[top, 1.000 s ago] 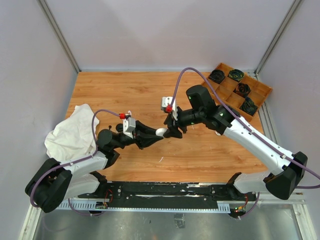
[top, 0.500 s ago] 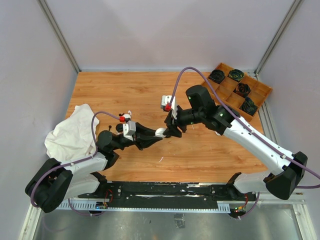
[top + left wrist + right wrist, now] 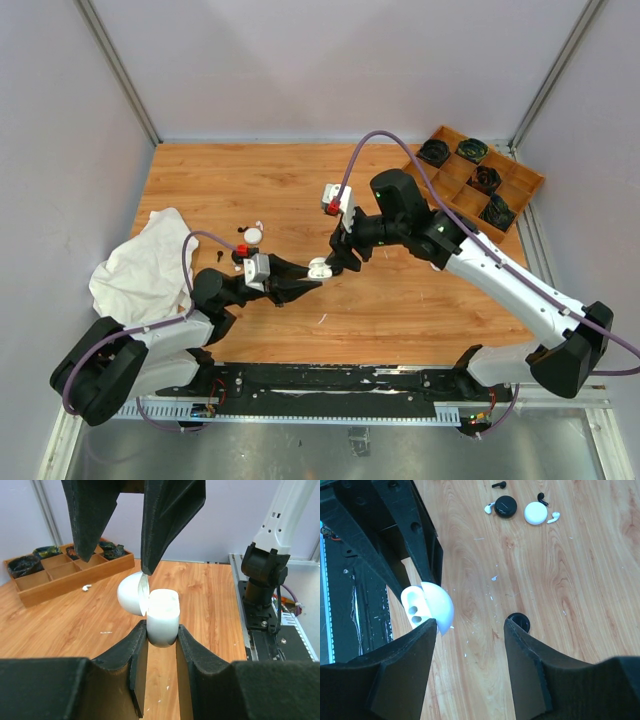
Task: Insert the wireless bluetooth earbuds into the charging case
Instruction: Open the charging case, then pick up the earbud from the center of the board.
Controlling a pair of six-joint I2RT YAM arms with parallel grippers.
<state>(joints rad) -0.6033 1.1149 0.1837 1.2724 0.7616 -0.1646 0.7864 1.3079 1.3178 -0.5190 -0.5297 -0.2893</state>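
The left arm has barely moved. Its left gripper (image 3: 161, 630) is clenched on the white case (image 3: 163, 615), lid flipped open. The right gripper (image 3: 470, 630) hangs above, fingers spread and empty. The earbuds (image 3: 553, 517) lie loose on the table (image 3: 430, 300), at ten o'clock from the case. No bud is loaded yet; next, the right gripper must fetch one.

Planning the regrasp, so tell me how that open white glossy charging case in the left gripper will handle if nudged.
The open white glossy charging case looks smooth and rounded, so it may slip in the left gripper. Its domed lid stands open on a hinge, so a push there would probably swing it shut rather than shift the body.
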